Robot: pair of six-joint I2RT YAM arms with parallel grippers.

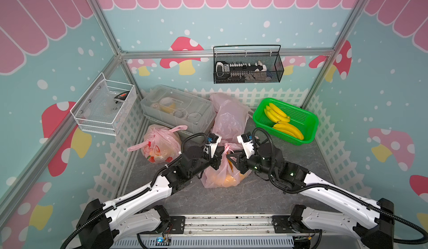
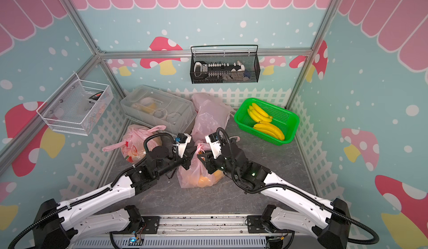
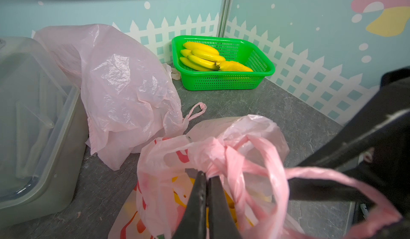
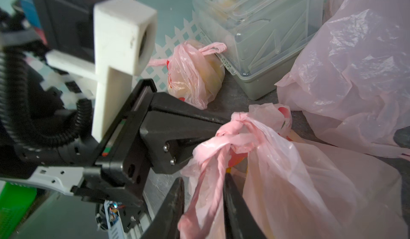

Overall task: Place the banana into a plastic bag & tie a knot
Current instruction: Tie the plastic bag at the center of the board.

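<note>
Unreadable red print on pink bag (image 1: 222,173)

Pink bag (image 1: 222,173), yellow bananas (image 1: 281,120), green basket (image 1: 308,123)

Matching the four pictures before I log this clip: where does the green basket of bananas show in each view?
Top views: green basket sits right of centre, in the far right corner of the floor.
Left wrist view: green basket in the upper middle, against the white fence print.
Right wrist view: only a blurred green patch at the lower left edge; cannot tell if it is the basket.
Shared landmark: the clear plastic box.
</note>
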